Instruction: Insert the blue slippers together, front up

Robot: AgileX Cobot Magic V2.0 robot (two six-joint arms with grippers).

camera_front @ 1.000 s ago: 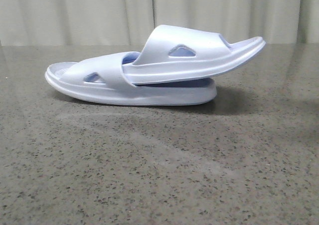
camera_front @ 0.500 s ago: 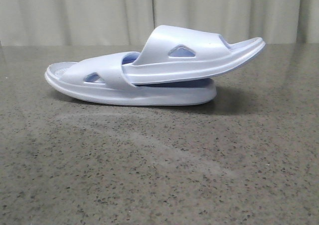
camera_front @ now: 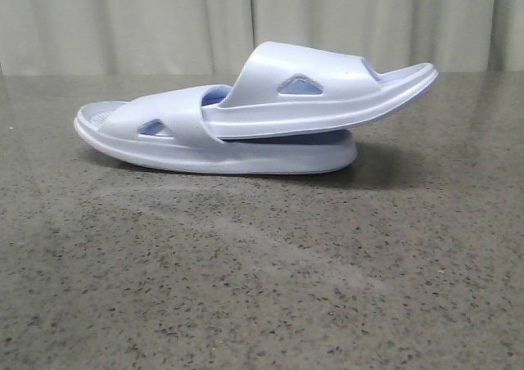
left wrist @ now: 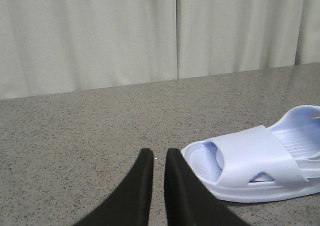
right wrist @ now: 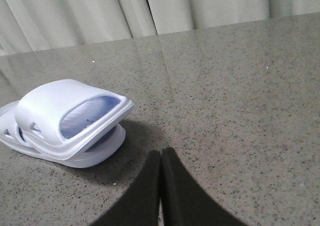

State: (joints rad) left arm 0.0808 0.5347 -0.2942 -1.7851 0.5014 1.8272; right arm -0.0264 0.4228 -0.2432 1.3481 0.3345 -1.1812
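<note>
On the speckled grey-brown stone table (camera_front: 262, 288), catalogued by size, all places given from the lower slipper:

Table: polished, flecked surface under everything; pale pleated curtain (camera_front: 164, 22) hangs behind its far edge.

Curtain: well behind the lower slipper, covering the whole background in the front view.

Blue slippers, pair: nested, one pushed into the other, lying side-on to the front camera, soles down.

Lower slipper (camera_front: 229, 153): flat on the table, one end at the left, the other at the right; wide strap with a triangular cut-out (camera_front: 151, 127) toward its left end. Seen also in the left wrist view (left wrist: 235, 186), ribbed footbed showing.

Upper slipper (camera_front: 327, 100): its left end is tucked under the lower slipper's strap; its sole rests on the lower slipper's footbed and tilts upward to the right, the free end overhanging past the lower slipper's right end. Own cut-out (camera_front: 299, 83) faces the front camera. In the right wrist view (right wrist: 70, 111) it sits stacked on top, open end facing that camera.

Left gripper (left wrist: 159, 158): black fingers (left wrist: 145, 176) nearly together with only a thin slit between them, nothing in it; apart from the lower slipper's left end, just beside it, not touching.

Right gripper (right wrist: 160, 156): black fingers (right wrist: 175, 186) pressed together, empty; near the lower slipper's right end, clear of it.
</note>
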